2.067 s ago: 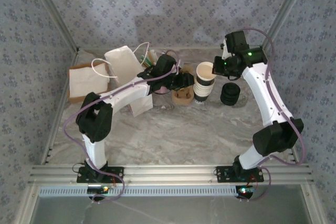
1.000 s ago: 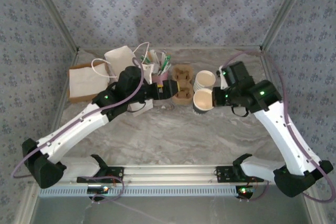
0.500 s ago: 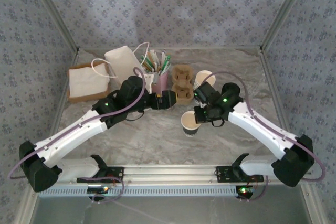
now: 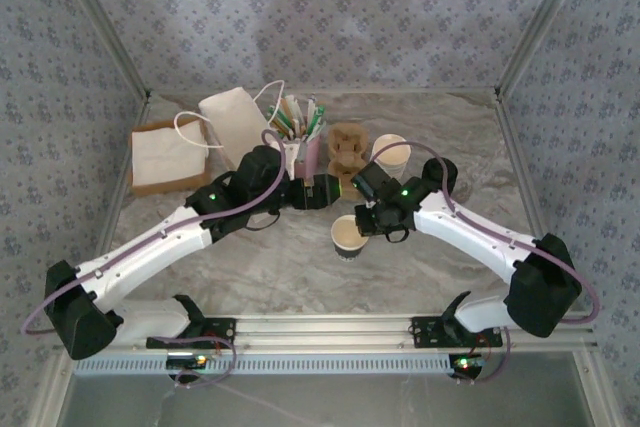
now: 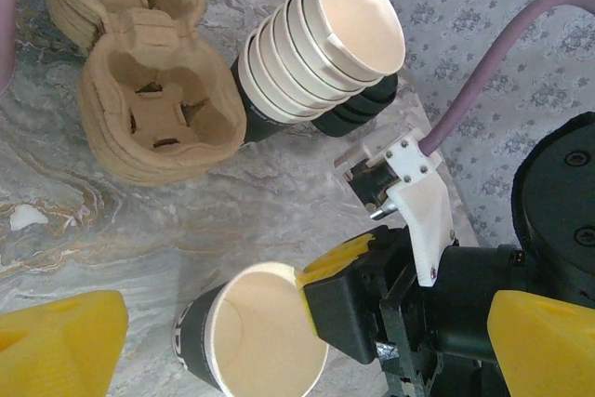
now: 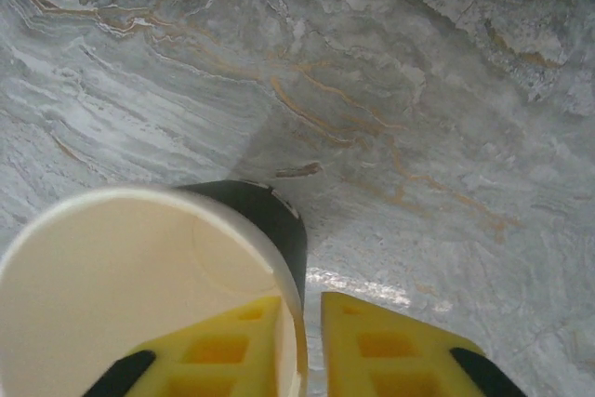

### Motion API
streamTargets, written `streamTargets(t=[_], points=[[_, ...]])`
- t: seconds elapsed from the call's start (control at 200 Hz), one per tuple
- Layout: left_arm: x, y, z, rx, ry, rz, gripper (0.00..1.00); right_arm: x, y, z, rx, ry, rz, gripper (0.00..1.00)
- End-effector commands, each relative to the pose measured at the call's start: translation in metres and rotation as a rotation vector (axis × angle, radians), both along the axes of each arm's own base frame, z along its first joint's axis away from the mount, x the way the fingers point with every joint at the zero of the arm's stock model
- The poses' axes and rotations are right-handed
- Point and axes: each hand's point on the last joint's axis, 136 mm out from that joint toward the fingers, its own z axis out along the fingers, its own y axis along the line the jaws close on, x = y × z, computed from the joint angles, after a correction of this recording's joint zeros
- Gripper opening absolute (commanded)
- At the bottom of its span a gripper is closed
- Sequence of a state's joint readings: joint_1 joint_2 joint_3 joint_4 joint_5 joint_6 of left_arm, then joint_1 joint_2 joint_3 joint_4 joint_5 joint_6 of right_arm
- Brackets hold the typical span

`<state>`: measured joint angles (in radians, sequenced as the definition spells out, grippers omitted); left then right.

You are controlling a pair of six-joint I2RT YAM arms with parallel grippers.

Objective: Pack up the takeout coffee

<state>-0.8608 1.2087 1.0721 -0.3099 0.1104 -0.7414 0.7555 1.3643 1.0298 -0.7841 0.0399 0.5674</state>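
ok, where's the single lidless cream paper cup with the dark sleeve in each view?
Top external: the lidless cream paper cup with the dark sleeve is at mid-table, just left of the right hand.
Left wrist: bottom centre, the right hand at its rim.
Right wrist: lower left, rim between the right hand's yellow fingers.
Shared landmark: the right hand at the cup's rim.
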Motion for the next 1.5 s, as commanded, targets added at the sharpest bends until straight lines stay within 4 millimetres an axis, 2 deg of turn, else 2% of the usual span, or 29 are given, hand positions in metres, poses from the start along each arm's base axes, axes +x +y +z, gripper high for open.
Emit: streamTargets(t=[0.0, 0.185, 0.26, 0.42, 0.5, 0.595, 0.755, 0.844, 0.854, 0.874, 0.969, 1.089, 1.184, 1.279, 1.404, 1.494], points=[[0.001, -0.005, 0.002, -0.005, -0.028, -0.009, 1.00, -0.003, -0.006, -0.005, -0.030, 0.007, -0.016, 0.26], [0.002, -0.006, 0.003, -0.008, -0.030, -0.011, 1.00, -0.004, -0.012, 0.008, -0.034, -0.015, -0.024, 0.37], [0.001, -0.007, 0.005, -0.011, -0.031, -0.012, 1.00, -0.009, -0.017, 0.016, -0.037, -0.016, -0.024, 0.45], [0.002, -0.013, 0.013, -0.008, -0.047, -0.026, 1.00, -0.007, -0.036, 0.042, -0.050, -0.068, -0.043, 0.71], [0.004, -0.021, 0.016, 0.001, -0.052, -0.041, 1.00, -0.004, -0.050, 0.054, -0.054, -0.093, -0.066, 0.80], [0.007, -0.031, 0.021, 0.011, -0.060, -0.060, 0.99, 0.002, -0.068, 0.066, -0.055, -0.121, -0.110, 1.00], [0.018, -0.050, 0.027, 0.033, -0.066, -0.092, 0.98, 0.016, -0.106, 0.083, -0.065, -0.152, -0.238, 1.00], [0.025, -0.062, 0.028, 0.047, -0.064, -0.111, 0.94, 0.025, -0.136, 0.088, -0.113, -0.168, -0.358, 1.00], [0.026, -0.064, 0.029, 0.048, -0.065, -0.114, 0.94, 0.029, -0.138, 0.096, -0.104, -0.189, -0.374, 1.00], [0.028, -0.067, 0.031, 0.048, -0.067, -0.119, 0.93, 0.033, -0.145, 0.100, -0.106, -0.198, -0.402, 1.00], [0.038, -0.082, 0.033, 0.072, -0.071, -0.139, 0.86, 0.045, -0.162, 0.107, -0.083, -0.210, -0.480, 1.00], [0.049, -0.098, 0.032, 0.108, -0.062, -0.159, 0.69, 0.062, -0.178, 0.111, -0.076, -0.233, -0.533, 1.00], [0.053, -0.105, 0.021, 0.121, -0.031, -0.165, 0.55, 0.075, -0.187, 0.110, -0.082, -0.237, -0.546, 1.00], [0.050, -0.108, 0.008, 0.142, -0.016, -0.156, 0.47, 0.088, -0.195, 0.105, -0.099, -0.223, -0.560, 1.00], [0.044, -0.111, -0.019, 0.193, 0.019, -0.150, 0.35, 0.101, -0.203, 0.100, -0.101, -0.190, -0.569, 1.00], [0.047, -0.112, -0.040, 0.240, 0.046, -0.135, 0.27, 0.108, -0.205, 0.099, -0.090, -0.184, -0.573, 1.00]])
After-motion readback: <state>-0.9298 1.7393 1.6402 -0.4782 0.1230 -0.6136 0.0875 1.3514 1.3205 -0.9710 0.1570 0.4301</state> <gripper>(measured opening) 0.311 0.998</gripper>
